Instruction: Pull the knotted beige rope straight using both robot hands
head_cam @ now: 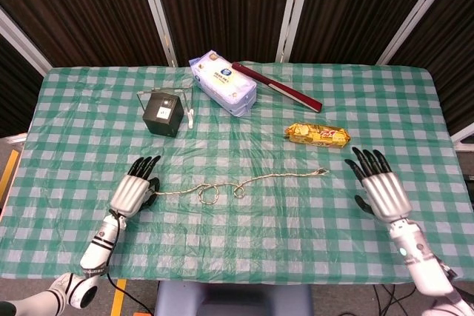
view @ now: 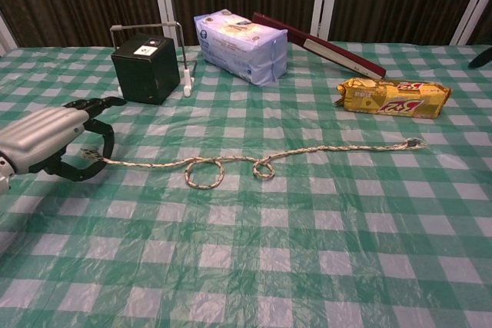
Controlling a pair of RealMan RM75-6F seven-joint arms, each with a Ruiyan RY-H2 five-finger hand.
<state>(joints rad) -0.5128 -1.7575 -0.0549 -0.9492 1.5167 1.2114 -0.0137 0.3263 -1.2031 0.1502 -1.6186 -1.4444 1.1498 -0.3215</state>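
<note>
The beige rope (head_cam: 274,177) lies across the green checked cloth, with two small loops (head_cam: 208,195) left of its middle; the chest view shows those loops (view: 204,172) too. My left hand (head_cam: 134,192) sits at the rope's left end, and in the chest view the left hand (view: 44,140) pinches that end between thumb and curled fingers. My right hand (head_cam: 381,186) hovers palm down, fingers spread and empty, a short way right of the rope's free right end (head_cam: 322,172). Only a dark fingertip (view: 483,57) of it shows at the chest view's right edge.
A yellow biscuit packet (head_cam: 317,135) lies just behind the rope's right end. Further back stand a black box with a wire handle (head_cam: 164,114), a blue-white tissue pack (head_cam: 222,83) and a long dark red flat box (head_cam: 276,86).
</note>
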